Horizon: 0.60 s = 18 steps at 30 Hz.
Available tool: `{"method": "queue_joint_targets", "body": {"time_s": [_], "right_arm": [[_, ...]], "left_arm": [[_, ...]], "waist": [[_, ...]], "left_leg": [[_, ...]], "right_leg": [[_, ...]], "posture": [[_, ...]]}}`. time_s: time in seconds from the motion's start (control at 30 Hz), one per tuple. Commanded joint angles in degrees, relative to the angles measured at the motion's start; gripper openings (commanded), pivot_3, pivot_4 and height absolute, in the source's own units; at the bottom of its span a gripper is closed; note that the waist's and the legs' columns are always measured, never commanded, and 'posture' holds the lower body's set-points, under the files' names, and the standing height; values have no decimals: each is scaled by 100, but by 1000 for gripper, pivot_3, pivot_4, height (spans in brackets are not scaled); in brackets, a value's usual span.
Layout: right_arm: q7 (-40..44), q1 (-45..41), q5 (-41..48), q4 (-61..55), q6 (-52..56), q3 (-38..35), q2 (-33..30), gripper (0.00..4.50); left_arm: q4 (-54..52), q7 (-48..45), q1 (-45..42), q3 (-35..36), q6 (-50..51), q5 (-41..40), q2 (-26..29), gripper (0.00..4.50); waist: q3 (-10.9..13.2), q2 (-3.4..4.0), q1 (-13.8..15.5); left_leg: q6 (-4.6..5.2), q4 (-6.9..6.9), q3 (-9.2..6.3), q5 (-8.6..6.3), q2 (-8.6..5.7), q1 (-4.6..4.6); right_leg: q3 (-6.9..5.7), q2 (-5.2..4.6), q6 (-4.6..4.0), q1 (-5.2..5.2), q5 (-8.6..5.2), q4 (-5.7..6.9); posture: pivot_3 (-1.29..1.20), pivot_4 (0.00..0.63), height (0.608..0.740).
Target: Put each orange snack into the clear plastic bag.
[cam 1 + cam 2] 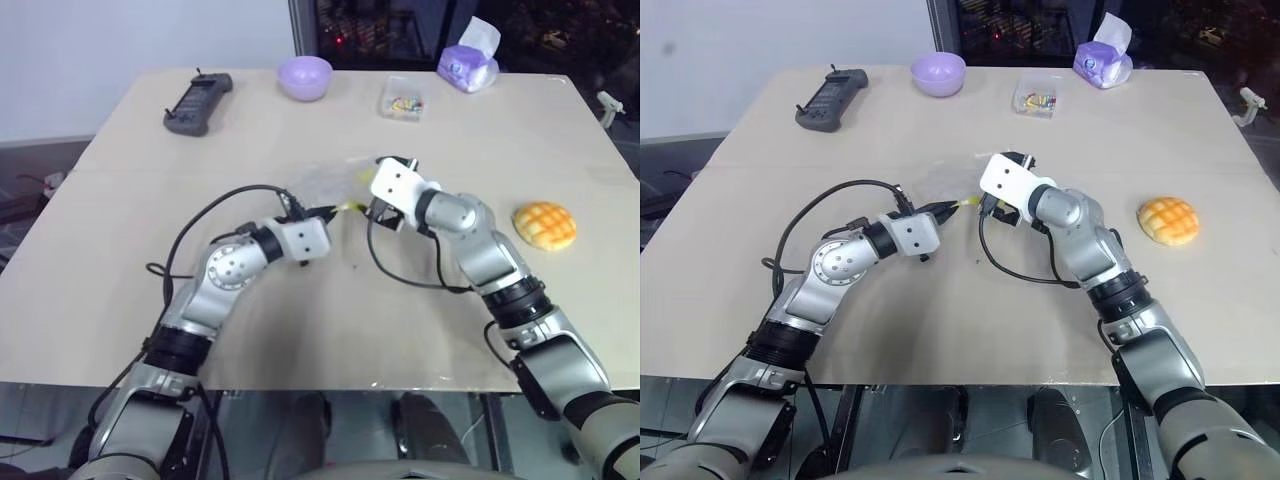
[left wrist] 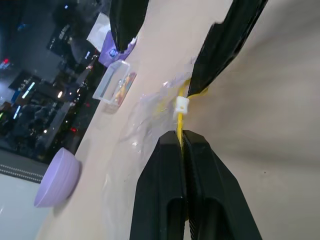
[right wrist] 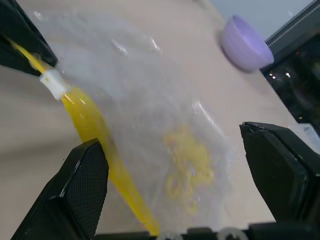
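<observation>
Crinkly clear plastic bag (image 3: 165,125), yellow sealing strip, at desk (image 1: 300,330) centre between both arms. Left pincer (image 2: 181,142) clamped on bag's yellow strip end. Right pincer (image 3: 175,175) jaws wide apart, straddling bag, one finger beside strip. Round domed orange crosshatched snack (image 1: 544,224) lies on desk at right, well apart from bag.

crosshatched orange bun (image 1: 544,224) on table, clear bag (image 3: 165,145) mid-table
</observation>
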Motion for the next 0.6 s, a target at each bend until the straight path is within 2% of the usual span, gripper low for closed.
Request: {"method": "queue_joint_targets", "body": {"time_s": [0.03, 0.2, 0.4, 0.6], "right_arm": [[-283, -155, -251, 104, -55, -5, -96, 4435], [-573, -206, -335, 488, 24, -97, -70, 4435], [-1301, -401, -261, 1538, -34, -369, 5, 4435], [-1648, -552, -294, 2243, -69, -473, -186, 4435]], "left_arm": [[-200, 6, -106, 33, -151, -36, 3, 0], [-191, -3, -134, 35, -181, -40, -24, 0], [-162, -16, -157, 34, -211, -40, -44, 0], [-116, -13, -185, 34, -230, -25, -56, 0]], "waist": [[0, 0, -2], [0, 0, 2], [0, 0, 0], [0, 0, -14]], "left_leg": [[0, 0, 0, 0, 0, 0], [0, 0, 1, 0, 0, 0], [-1, 0, 1, 1, 0, 0], [-1, -1, 4, 1, 0, 0]], "right_leg": [[0, 0, 0, 0, 0, 0], [0, 0, 0, 0, 0, 0], [1, 0, 0, 0, 0, 0], [4, -1, 0, 0, 0, 0]], "posture": [[0, 150, 740], [0, 150, 740], [0, 150, 740], [0, 150, 740]]}}
